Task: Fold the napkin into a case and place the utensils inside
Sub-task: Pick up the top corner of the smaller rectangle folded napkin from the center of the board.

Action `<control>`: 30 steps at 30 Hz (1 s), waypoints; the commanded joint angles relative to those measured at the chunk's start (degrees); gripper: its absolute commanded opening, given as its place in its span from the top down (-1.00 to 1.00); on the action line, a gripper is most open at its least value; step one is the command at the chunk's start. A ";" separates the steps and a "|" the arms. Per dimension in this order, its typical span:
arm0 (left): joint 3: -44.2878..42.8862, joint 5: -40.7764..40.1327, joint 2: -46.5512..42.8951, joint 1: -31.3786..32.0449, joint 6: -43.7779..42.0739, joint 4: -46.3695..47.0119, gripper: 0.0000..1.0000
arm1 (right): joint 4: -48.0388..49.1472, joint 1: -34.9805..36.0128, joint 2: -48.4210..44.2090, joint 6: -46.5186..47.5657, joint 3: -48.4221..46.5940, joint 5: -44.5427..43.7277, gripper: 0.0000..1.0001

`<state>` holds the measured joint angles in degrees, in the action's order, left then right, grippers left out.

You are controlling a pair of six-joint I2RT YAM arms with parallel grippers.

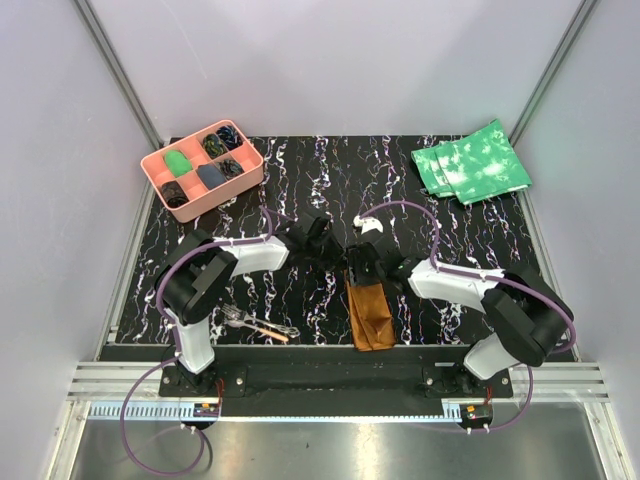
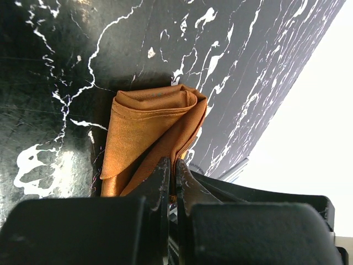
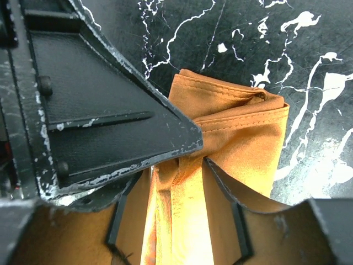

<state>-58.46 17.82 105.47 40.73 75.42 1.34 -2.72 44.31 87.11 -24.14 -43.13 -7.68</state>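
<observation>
Low in the centre of the top view, a narrow oblong case of folded rust-brown cloth [image 1: 372,320] lies lengthwise on the black tabletop veined with white [image 1: 300,170]. Its far end is hidden under the two black grippers. The right gripper [image 1: 362,272] sits over that end. In the right wrist view its jaws [image 3: 190,157] are closing around a bunched ridge of the case [image 3: 248,132], whose stitched layers fan out towards the upper right of the frame. The left gripper [image 1: 330,250] stands just to the upper left of it. In the left wrist view its jaws [image 2: 172,165] are nearly together with a sliver of cloth caught between them, and the layered end of the case [image 2: 149,127] curls open above.

Towards the lower left of the top view lie a small silver metal fork [image 1: 235,318] and, touching it, a slim silver piece with an orange-tan end [image 1: 270,332], both well apart from the case. A pink plastic compartment tray [image 1: 228,195] holding green, blue-grey and dark patterned items sits at upper left. Green cloths mottled white [image 1: 470,165] lie at upper right.
</observation>
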 commanded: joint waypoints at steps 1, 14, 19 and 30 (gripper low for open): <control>0.18 2.57 -2.73 -0.04 1.22 3.23 1.00 | 1.67 0.95 0.60 1.03 -2.04 -0.93 0.06; 1.41 2.83 -2.02 -1.27 1.23 4.19 1.00 | 1.40 0.95 -2.64 0.59 0.42 -1.37 0.67; 1.50 3.44 -1.76 -2.14 0.35 4.72 1.00 | 0.44 0.95 -5.45 0.76 1.39 -1.46 0.90; -0.26 7.84 0.53 -2.41 -8.17 10.78 0.53 | -4.92 0.77 -4.76 4.01 -0.37 0.47 1.00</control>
<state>-57.49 23.79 105.82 39.11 72.47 6.11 -4.10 44.60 83.68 -22.31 -42.11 -8.23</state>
